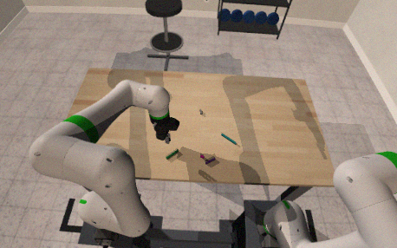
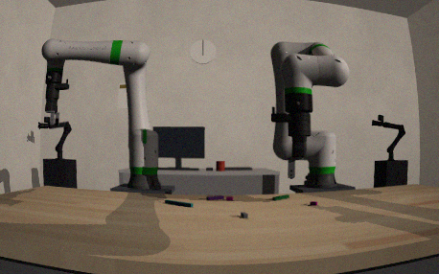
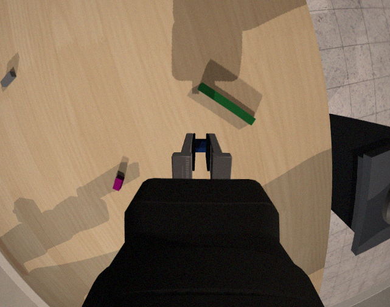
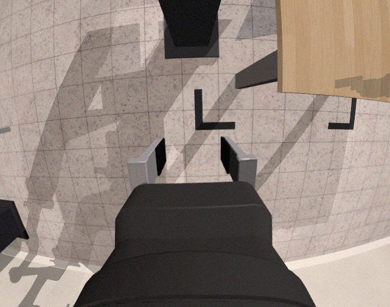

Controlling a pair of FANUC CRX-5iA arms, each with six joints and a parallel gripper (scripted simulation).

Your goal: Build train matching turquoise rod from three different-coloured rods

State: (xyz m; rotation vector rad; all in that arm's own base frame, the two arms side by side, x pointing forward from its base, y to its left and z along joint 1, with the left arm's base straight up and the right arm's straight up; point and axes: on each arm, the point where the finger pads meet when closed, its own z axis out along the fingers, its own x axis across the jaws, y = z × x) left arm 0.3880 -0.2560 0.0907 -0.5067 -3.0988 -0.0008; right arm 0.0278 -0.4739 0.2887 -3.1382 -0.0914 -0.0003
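Turquoise rod (image 1: 229, 139) (image 2: 178, 203), the length standard, lying flat and separate on the table (image 1: 277, 130) (image 2: 216, 244) (image 3: 122, 82) (image 4: 313, 49). Left tool (image 1: 167, 139) (image 2: 291, 176) (image 3: 200, 151): closed on the blue rod (image 3: 200, 145), above the table. Purple rod (image 1: 211, 160) (image 2: 215, 197), grey rod (image 1: 201, 112) (image 2: 243, 216) (image 3: 8, 79) and blue appear the suitable trio; no train is formed. The step is judged to be placing blue: align it with its neighbour's long axis, lower level, release gently without pushing. A magenta rod (image 1: 202, 156) (image 2: 229, 198) crowds one purple end; the far end likely allows better finger room. Green rod (image 1: 172, 154) (image 2: 281, 197) (image 3: 227, 103) lies near the table's edge, calling for clearance. Right tool (image 2: 51, 120) (image 4: 192, 155): open, empty, beyond the edge.
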